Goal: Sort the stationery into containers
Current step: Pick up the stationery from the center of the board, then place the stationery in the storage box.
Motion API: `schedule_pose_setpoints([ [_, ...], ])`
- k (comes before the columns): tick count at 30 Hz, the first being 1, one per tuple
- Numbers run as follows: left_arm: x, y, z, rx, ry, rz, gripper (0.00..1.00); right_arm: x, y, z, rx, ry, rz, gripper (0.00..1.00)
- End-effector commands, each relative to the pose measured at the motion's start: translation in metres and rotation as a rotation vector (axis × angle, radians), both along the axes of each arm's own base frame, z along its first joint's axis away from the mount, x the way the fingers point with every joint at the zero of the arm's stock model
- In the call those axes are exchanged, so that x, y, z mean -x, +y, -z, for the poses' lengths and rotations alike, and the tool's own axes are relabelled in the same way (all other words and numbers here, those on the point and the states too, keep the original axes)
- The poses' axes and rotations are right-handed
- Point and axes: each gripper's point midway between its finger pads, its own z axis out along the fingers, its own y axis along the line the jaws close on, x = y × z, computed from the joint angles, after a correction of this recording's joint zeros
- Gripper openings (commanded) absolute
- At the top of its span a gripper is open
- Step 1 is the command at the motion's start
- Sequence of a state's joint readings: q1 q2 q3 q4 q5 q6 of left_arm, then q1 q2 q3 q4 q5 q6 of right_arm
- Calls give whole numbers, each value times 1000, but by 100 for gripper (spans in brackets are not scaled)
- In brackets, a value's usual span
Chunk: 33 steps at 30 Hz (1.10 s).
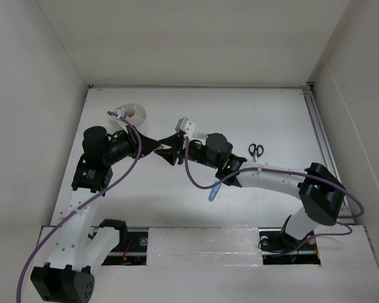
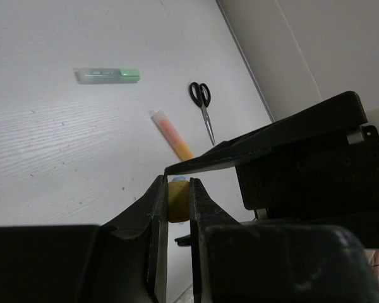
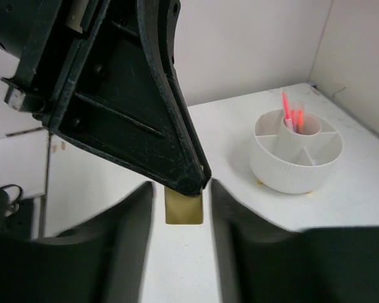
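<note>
The white table point(image 1: 240, 107) carries everything. The left arm point(image 1: 82, 214) reaches in from the near left and the right arm point(image 1: 271, 180) sweeps across from the near right, so that the two grippers meet tip to tip a little left of the table's middle. The left gripper point(image 2: 177, 183) is closed tight on the tan block point(image 2: 178, 202), which is pinched between its fingers and held off the table. The right gripper point(image 3: 182, 187) stands wide apart with one finger on either side of that same block point(image 3: 183, 206); a thin gap shows on each side, so it has hold of nothing. The round white tub point(image 3: 295, 165) sits at the far left, just beyond the left arm's wrist. Its dividers form wedge compartments around a central cup, where pink and red pens point(image 3: 292, 117) stand upright. The black-handled scissors point(image 1: 256, 150) lie closed to the right of centre, just beyond the right forearm. The blue marker point(image 1: 212, 192) lies on the near side of that forearm. In the left wrist view the green bar point(image 2: 107, 75) lies flat and well apart from the scissors, and the orange pen point(image 2: 172, 134) lies between them, touching neither.
</note>
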State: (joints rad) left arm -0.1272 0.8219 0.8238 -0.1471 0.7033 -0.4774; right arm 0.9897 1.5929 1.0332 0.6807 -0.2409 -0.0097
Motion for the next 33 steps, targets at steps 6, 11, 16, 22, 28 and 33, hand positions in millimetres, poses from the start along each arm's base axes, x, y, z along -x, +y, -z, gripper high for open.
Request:
schedule_pose_setpoints([
  [6, -12, 6, -5, -7, -27, -60, 0, 13, -1, -47, -93, -83, -16, 72],
  [11, -27, 27, -15, -36, -36, -218, 0, 12, -16, -41, -66, -83, 31, 75],
  [16, -64, 74, -26, -53, 38, -569, 0, 4, -51, -21, -30, -54, 117, 76],
  [22, -137, 143, -53, -43, 134, -977, 0, 12, -84, -25, -13, -27, 169, 76],
  [28, -211, 175, -55, -143, 231, -1157, 0, 28, -117, -30, -38, -11, 203, 76],
  [33, -252, 197, -27, -205, 310, -1213, 0, 42, -142, -32, -63, 20, 222, 77],
])
